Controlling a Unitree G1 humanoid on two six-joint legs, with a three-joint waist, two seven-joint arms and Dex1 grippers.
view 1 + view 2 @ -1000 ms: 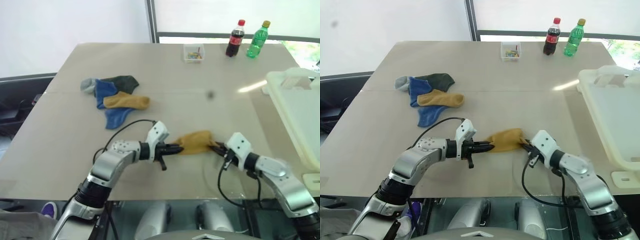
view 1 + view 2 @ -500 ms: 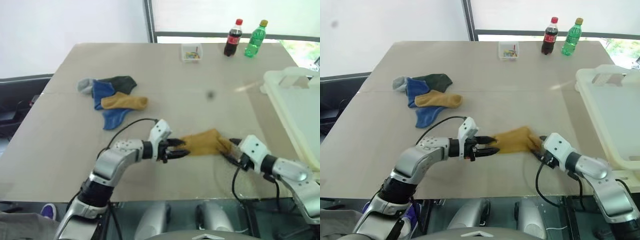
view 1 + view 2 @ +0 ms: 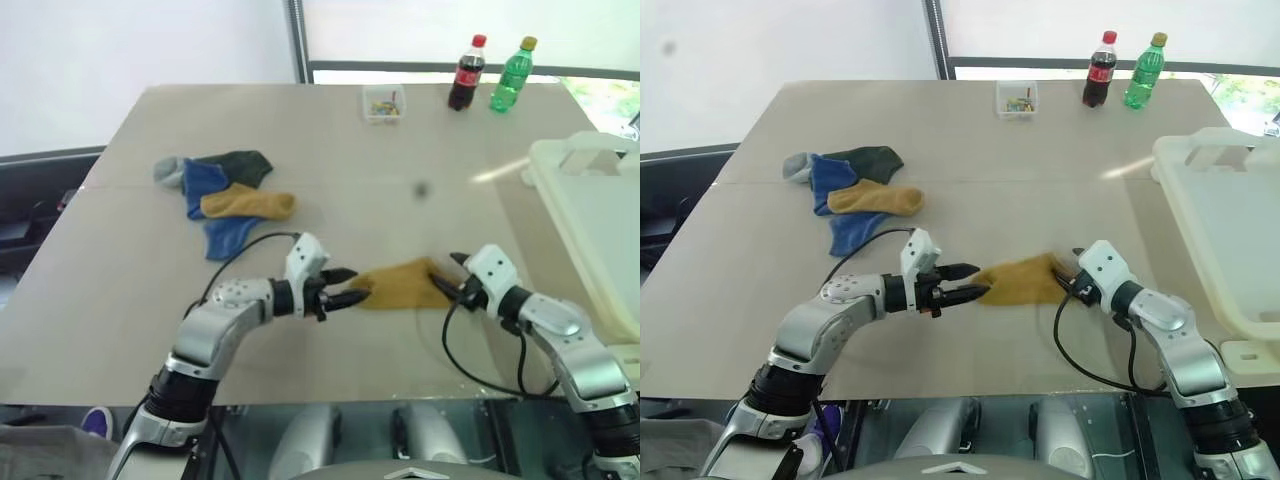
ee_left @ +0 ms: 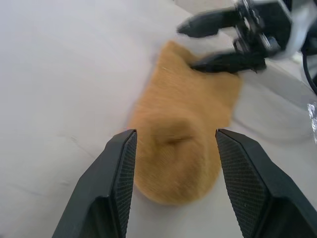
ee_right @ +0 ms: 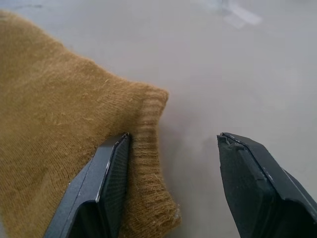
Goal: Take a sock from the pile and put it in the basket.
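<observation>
A mustard sock (image 3: 400,285) lies flat on the table near its front, apart from the pile (image 3: 225,195) of blue, green, grey and mustard socks at the left. My left gripper (image 3: 348,284) stands open at the sock's toe end; in the left wrist view the sock (image 4: 188,114) lies just past its spread fingers (image 4: 119,173). My right gripper (image 3: 452,277) is open at the cuff end; one of its fingers (image 5: 109,168) rests against the sock's cuff (image 5: 148,124). The cream-white basket (image 3: 575,215) stands at the table's right edge.
A small clear box (image 3: 385,103), a cola bottle (image 3: 467,73) and a green bottle (image 3: 512,75) stand at the table's far edge. The table's front edge runs just below both arms.
Both grippers have gone from shut on the mustard sock's two ends to open. The sock, let go, now lies on the table between them.
</observation>
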